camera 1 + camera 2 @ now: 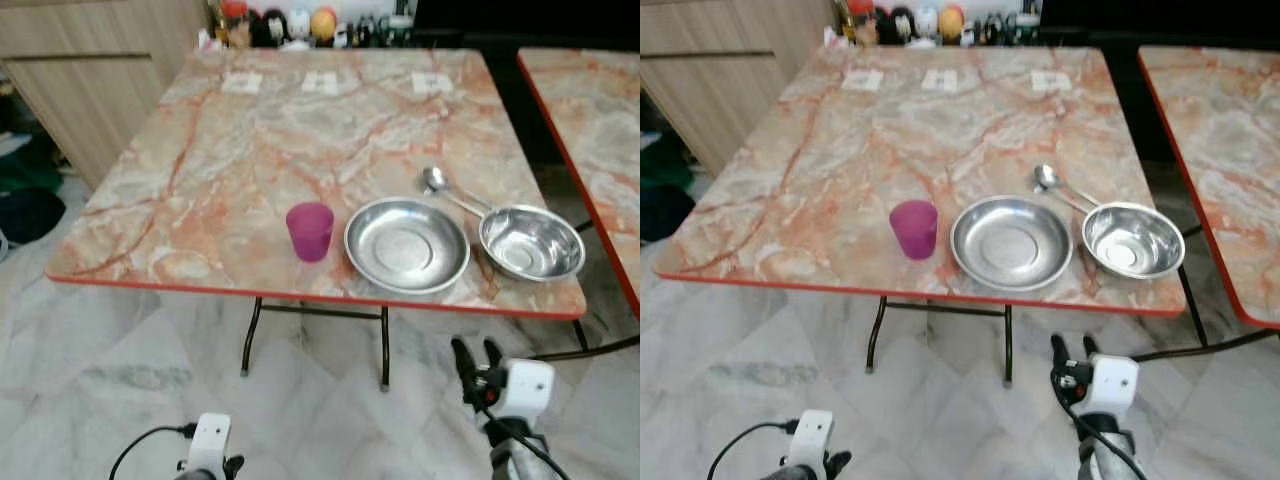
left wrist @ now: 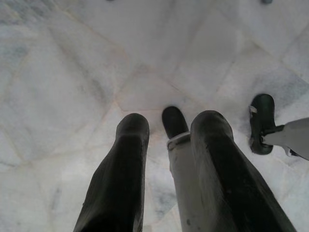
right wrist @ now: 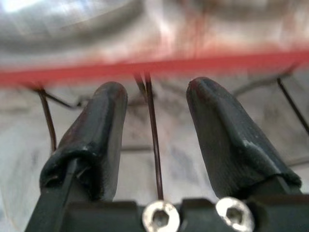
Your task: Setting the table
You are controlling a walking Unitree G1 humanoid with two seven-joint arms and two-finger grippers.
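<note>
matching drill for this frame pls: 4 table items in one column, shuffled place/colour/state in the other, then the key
1. cup
2. plate
3. bowl
4. spoon

A. nearest the table's right edge
B. purple, left of the steel dishes
C. lying behind the dishes, handle reaching the bowl's rim
D. wide and shallow, between cup and bowl

Pairs: 1-B, 2-D, 3-A, 4-C

A row of small colorful bottles and toys (image 1: 300, 25) stands behind the far edge of the marble top. To the left is a light wooden cabinet (image 1: 90, 70). A second table (image 1: 590, 120) with a red rim sits on the right. The floor (image 1: 100, 380) is pale gray marble tile.
</note>
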